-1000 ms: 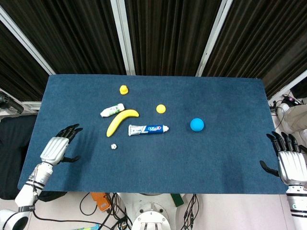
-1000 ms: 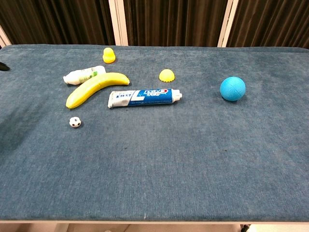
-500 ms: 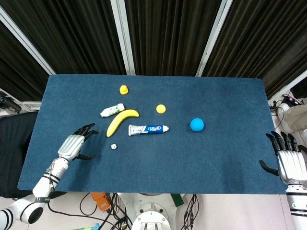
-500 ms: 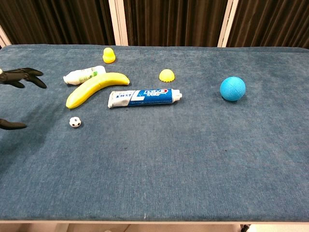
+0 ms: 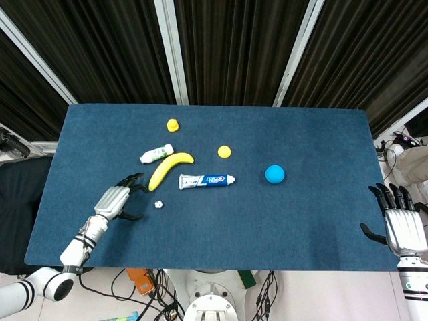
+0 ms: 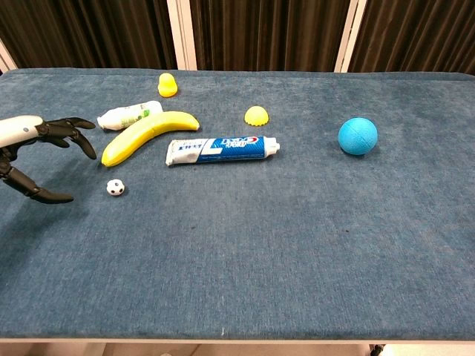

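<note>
Here the left hand (image 5: 115, 200), fingers (image 6: 80, 139) spread and empty, hovers by the small soccer ball, seemingly approaching; next it needs closing round it.

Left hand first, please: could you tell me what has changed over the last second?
The left hand, open and holding nothing, has moved right across the table toward the small ball and banana. The right hand and all objects stayed put.

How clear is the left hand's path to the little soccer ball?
Probably clear: the left hand, open, sits just left of the soccer ball with bare cloth between; the banana lies farther back.
</note>
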Robot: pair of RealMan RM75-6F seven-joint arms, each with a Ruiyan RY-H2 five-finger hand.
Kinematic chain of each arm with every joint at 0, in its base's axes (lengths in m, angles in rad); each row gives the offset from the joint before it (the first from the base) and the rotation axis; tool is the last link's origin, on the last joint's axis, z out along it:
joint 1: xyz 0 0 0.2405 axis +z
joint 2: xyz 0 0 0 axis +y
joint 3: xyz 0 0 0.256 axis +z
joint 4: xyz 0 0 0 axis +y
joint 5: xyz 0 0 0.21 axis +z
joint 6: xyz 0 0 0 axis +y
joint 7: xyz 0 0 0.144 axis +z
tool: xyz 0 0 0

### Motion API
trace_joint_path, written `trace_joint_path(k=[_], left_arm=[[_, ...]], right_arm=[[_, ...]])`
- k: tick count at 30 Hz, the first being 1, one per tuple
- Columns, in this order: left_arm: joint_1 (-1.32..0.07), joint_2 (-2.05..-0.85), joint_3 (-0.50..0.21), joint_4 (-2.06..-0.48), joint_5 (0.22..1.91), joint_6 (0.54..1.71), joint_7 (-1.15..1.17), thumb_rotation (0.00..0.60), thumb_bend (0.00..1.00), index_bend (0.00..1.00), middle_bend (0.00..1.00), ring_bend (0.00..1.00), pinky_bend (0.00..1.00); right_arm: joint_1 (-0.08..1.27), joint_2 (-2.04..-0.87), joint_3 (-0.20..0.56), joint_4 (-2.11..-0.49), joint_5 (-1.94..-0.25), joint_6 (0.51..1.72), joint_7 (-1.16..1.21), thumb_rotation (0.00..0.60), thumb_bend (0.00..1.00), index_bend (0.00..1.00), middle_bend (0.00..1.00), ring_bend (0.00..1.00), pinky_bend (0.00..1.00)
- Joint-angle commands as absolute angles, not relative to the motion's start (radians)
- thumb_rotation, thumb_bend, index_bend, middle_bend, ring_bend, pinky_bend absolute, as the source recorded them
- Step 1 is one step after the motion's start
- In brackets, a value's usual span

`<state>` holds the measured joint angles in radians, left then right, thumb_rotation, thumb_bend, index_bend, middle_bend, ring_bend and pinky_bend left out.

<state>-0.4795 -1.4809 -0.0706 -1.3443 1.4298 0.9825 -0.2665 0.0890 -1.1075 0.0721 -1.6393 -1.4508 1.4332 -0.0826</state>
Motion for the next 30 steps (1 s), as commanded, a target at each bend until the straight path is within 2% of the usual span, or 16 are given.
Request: trace_joint_path(k=[1,16,30], left_arm=[[-0.491,-1.501,-0.069,-1.318,1.421,0.967,-0.263,0.600,0.14,0.35,0.00,0.00,0.12],[-0.530,-1.546,-0.078,-1.292,1.413,0.954,-0.258,0.600,0.14,0.43,0.01,0.00,0.12],[-0.578,-1.565,-0.095,-1.321,1.376,0.913,-0.178,0.600,0.16,0.45,0.01,0.00,0.12]], right_arm=[[0.090,-1.107,0.071,-1.640,-1.450,1.431,-0.082,0.600,0.35,0.19,0.16,0.09,0.00],[0.094,-1.106,0.072,-1.644,-1.440,1.422,-0.090,0.600,0.35,0.19,0.16,0.09,0.00],[0.096,-1.106,0.072,-1.645,-1.435,1.417,-0.094,0.600,0.35,0.19,0.16,0.09,0.00]])
